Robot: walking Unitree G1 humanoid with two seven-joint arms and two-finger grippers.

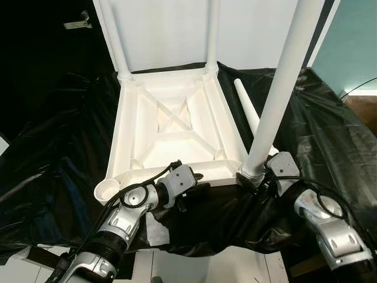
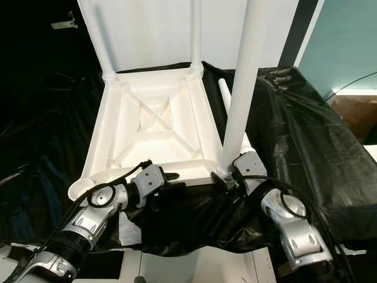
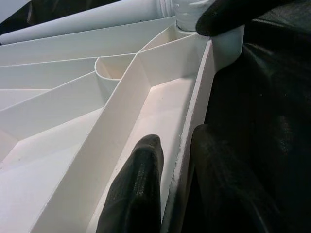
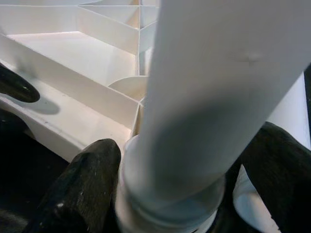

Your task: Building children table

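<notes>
Table leg within right hand

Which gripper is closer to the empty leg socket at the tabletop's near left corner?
Left. The left gripper clamps the tabletop's near rim close to the middle. The right gripper is at the opposite near corner, shut around the base of the upright leg.

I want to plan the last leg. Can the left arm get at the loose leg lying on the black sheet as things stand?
Probably not. The loose leg lies on the far right of the tabletop, behind the standing leg held by the right gripper. The left gripper is clamped on the tabletop's near rim.
</notes>
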